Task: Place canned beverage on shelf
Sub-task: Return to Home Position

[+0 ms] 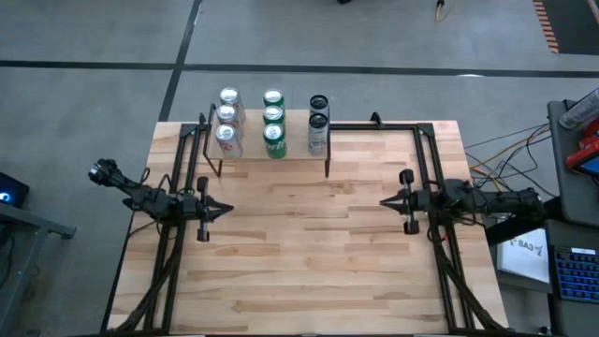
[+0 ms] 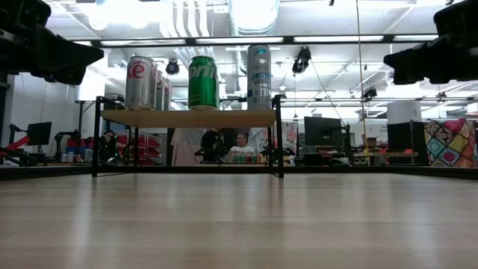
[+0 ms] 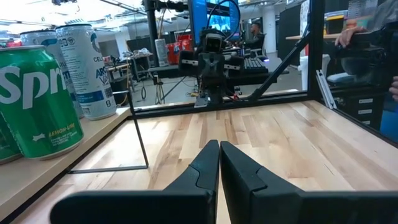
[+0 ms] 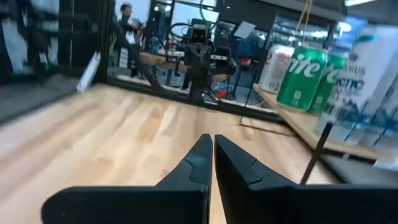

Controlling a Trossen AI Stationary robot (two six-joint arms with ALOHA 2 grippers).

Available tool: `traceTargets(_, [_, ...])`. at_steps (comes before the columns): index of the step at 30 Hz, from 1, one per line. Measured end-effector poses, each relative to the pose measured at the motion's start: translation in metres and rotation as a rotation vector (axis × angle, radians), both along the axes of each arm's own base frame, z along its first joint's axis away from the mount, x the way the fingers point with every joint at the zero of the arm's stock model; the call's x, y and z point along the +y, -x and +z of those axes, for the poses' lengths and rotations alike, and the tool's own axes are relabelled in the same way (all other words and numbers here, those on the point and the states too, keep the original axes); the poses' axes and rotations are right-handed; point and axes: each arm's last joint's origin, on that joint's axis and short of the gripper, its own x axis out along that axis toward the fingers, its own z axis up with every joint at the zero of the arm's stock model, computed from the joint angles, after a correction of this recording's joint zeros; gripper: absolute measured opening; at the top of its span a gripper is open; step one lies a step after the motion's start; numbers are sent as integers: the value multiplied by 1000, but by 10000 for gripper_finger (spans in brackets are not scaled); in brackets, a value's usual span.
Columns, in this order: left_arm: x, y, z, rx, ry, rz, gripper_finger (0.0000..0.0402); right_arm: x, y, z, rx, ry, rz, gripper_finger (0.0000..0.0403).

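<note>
The shelf [image 1: 271, 161] is a small light-wood plank on thin black legs at the table's far edge. Several cans stand upright on it in three rows: silver-and-red cans [image 1: 228, 120] on the left, green cans [image 1: 273, 124] in the middle, white-and-blue cans [image 1: 318, 126] on the right. They also show in the low view [image 2: 202, 82]. My left gripper [image 1: 225, 212] is shut and empty at the table's left, level, pointing right. My right gripper [image 1: 386, 201] is shut and empty at the table's right, pointing left.
A black metal frame [image 1: 393, 125] runs along the table's far edge and both sides. The wooden tabletop [image 1: 309, 262] lies between the two grippers. People and desks show in the room behind the table in the low view.
</note>
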Motion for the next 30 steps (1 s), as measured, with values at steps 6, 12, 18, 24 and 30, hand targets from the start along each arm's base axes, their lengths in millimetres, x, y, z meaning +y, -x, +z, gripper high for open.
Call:
traceTargets(6, [0, 0, 0, 0, 0, 0, 0, 0, 0, 0, -3, 46, -1, 9])
traceTargets(12, [0, 0, 0, 0, 0, 0, 0, 0, -1, -2, 18, 48, 1, 9])
traceTargets(18, [0, 0, 0, 1, 0, 0, 0, 0, -2, -3, 30, 48, 1, 9])
traceTargets(24, [0, 0, 0, 1, 0, 0, 0, 0, -2, -2, 28, 48, 3, 9])
traceTargets(30, [0, 0, 0, 1, 0, 0, 0, 0, -2, -2, 27, 48, 3, 9])
